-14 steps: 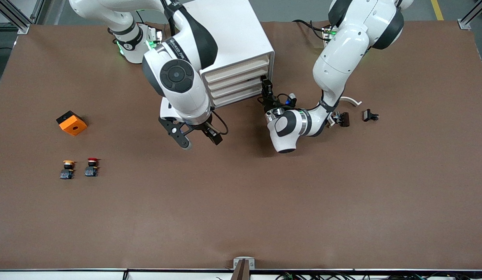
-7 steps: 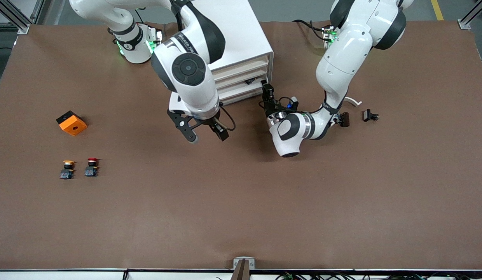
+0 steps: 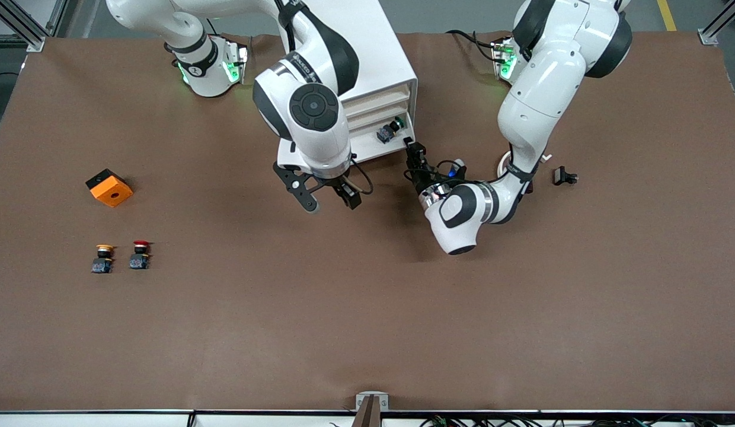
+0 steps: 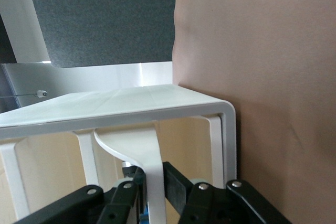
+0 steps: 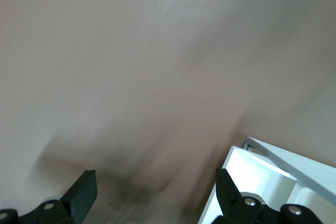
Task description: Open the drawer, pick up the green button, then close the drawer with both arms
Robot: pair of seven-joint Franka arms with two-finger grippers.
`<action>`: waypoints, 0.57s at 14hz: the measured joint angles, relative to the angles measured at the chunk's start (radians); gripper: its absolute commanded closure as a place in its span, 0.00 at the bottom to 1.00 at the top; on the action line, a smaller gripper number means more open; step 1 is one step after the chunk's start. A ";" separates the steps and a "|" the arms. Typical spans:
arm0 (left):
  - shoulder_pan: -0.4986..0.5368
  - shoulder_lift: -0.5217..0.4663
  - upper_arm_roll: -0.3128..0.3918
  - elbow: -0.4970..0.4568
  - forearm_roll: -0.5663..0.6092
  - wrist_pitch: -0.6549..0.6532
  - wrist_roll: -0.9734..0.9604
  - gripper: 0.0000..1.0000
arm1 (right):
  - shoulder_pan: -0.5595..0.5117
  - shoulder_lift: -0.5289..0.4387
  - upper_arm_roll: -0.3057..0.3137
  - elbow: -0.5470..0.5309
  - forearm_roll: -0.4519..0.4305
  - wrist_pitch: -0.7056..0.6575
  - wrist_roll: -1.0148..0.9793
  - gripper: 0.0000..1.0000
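Left end effector (image 3: 412,149) clamped on the drawer (image 3: 376,142) handle could slip off; right end effector (image 3: 327,200), gaping and empty, may clip the cabinet (image 3: 367,53) reaching the button (image 3: 390,130).

The right arm (image 3: 308,118) hides much of the open drawer (image 3: 379,142)

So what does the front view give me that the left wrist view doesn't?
Front view only: the green-capped button lying in the pulled-out drawer, and the right gripper open above the table in front of the cabinet. Left wrist view only: the left gripper shut on the drawer's curved handle. Both show the cabinet and brown table.
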 measured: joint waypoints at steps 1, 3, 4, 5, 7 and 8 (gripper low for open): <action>0.009 0.000 0.000 0.007 0.000 0.001 -0.001 0.94 | 0.011 0.004 0.000 0.000 0.008 0.007 0.002 0.00; 0.029 0.000 0.001 0.022 0.000 0.004 -0.002 0.94 | 0.032 0.012 0.001 0.000 0.009 0.022 0.020 0.00; 0.039 0.000 0.001 0.028 0.000 0.006 -0.004 0.93 | 0.042 0.016 0.002 0.002 0.009 0.028 0.031 0.00; 0.049 0.000 0.001 0.033 0.000 0.008 -0.005 0.93 | 0.054 0.021 0.002 0.006 0.009 0.031 0.040 0.00; 0.071 0.000 0.001 0.038 0.000 0.011 -0.006 0.93 | 0.086 0.034 0.003 0.015 0.010 0.045 0.066 0.00; 0.081 0.000 0.001 0.040 0.000 0.011 -0.006 0.93 | 0.104 0.043 0.004 0.019 0.010 0.063 0.082 0.00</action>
